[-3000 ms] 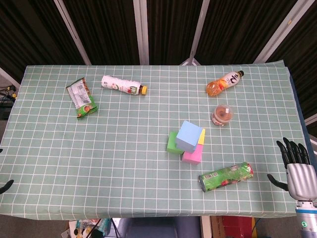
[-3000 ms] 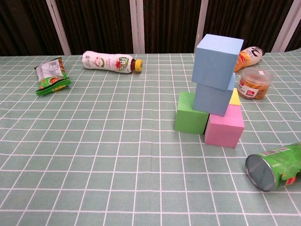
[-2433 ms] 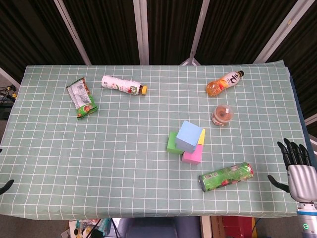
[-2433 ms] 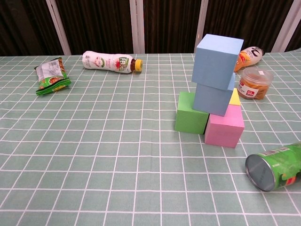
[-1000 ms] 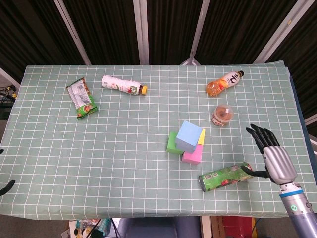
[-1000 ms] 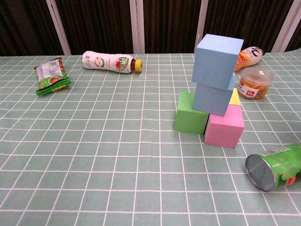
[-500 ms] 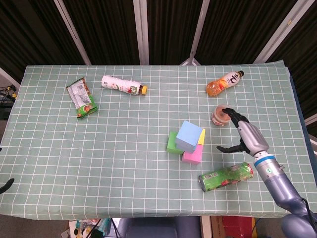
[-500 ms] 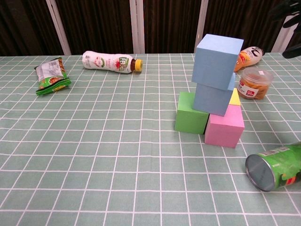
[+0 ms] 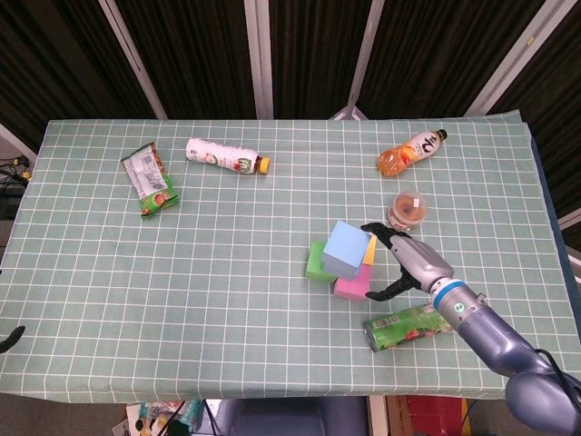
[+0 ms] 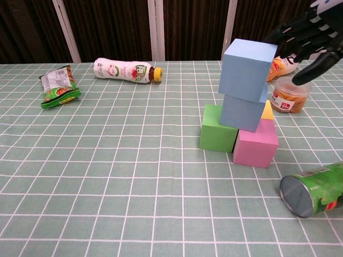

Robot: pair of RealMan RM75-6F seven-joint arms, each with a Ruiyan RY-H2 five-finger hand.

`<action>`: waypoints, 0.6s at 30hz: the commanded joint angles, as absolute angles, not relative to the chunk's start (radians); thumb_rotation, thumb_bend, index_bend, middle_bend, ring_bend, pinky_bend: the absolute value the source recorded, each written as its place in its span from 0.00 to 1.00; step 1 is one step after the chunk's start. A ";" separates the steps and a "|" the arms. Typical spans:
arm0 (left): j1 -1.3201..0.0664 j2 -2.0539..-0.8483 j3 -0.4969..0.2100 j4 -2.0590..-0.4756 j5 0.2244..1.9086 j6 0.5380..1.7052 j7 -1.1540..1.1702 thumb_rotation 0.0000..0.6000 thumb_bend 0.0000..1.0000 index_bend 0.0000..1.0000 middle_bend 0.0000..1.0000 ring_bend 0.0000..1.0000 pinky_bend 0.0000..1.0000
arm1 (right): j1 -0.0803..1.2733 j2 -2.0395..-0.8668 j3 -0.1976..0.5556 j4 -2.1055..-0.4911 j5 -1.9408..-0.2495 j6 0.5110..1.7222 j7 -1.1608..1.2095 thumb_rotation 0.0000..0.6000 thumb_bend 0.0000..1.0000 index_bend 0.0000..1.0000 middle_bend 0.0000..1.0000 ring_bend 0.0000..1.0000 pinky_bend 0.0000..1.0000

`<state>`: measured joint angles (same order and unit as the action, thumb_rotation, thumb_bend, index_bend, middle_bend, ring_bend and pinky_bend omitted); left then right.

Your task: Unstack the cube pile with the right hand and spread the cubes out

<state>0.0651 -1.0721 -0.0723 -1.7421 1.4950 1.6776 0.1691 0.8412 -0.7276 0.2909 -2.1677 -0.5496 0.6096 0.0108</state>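
The cube pile stands right of the table's middle. Two light blue cubes are stacked, the top blue cube on the lower blue cube. They rest on a green cube, a pink cube and a yellow cube of which only a corner shows. My right hand hovers just right of the top blue cube, fingers spread and holding nothing, not touching it. The left hand is out of both views but for a fingertip at the left edge of the head view.
A green can lies on its side right of the pile, below my right arm. A small jar and an orange bottle lie behind it. A white bottle and a snack packet sit at the far left.
My right hand has swung in from the table's right edge, leftward over the can, and now hangs open right beside the top blue cube. The cubes have not moved.
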 commanded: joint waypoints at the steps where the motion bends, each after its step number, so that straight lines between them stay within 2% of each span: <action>1: 0.066 -1.073 -0.073 -1.742 1.495 1.680 0.169 1.00 0.15 0.19 0.04 0.00 0.00 | 0.847 -0.766 0.306 -2.184 -0.539 0.664 0.050 1.00 0.18 0.07 0.00 0.04 0.00; 9: 0.067 -1.071 -0.081 -1.741 1.478 1.680 0.156 1.00 0.15 0.19 0.04 0.00 0.00 | 0.901 -0.861 0.286 -2.182 -0.465 0.813 0.009 1.00 0.18 0.07 0.00 0.04 0.00; 16: 0.069 -1.068 -0.083 -1.745 1.468 1.679 0.150 1.00 0.15 0.19 0.04 0.00 0.00 | 0.941 -0.922 0.267 -2.178 -0.407 0.870 -0.035 1.00 0.18 0.07 0.00 0.04 0.00; 18: 0.070 -1.067 -0.082 -1.746 1.468 1.680 0.149 1.00 0.15 0.19 0.04 0.00 0.00 | 0.951 -0.939 0.264 -2.171 -0.396 0.883 -0.045 1.00 0.18 0.07 0.02 0.07 0.00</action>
